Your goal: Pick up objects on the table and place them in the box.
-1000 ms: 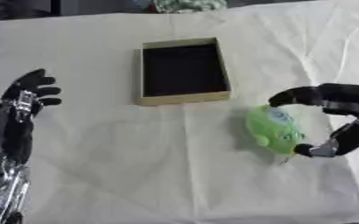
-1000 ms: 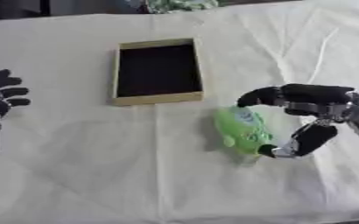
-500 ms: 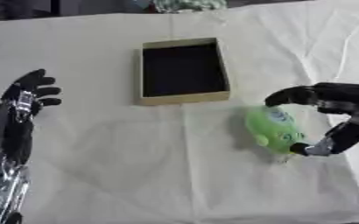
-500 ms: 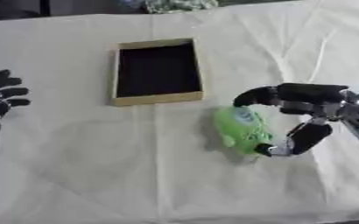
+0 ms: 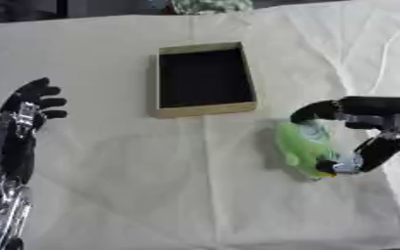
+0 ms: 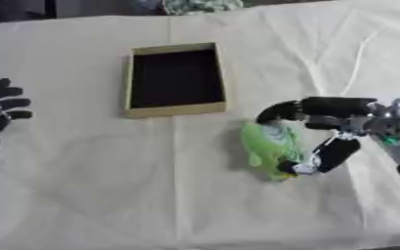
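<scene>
A green soft toy (image 5: 302, 149) with a bit of yellow lies on the white cloth, right of centre. My right hand (image 6: 340, 119) reaches in from the right and curls around it, fingers over its far end and thumb at its near end. An open tan box (image 5: 203, 79) with a dark inside stands behind and to the left of the toy; nothing shows in it. My left hand (image 5: 26, 110) rests open at the left edge, fingers pointing right, holding nothing.
A wrinkled white cloth (image 5: 152, 185) covers the table. At the far edge lies a greenish patterned object (image 5: 205, 6). A thin white cable (image 6: 357, 58) runs across the cloth at the right.
My right hand has moved down slightly around the green toy, which has stayed in place. The left hand has not moved.
</scene>
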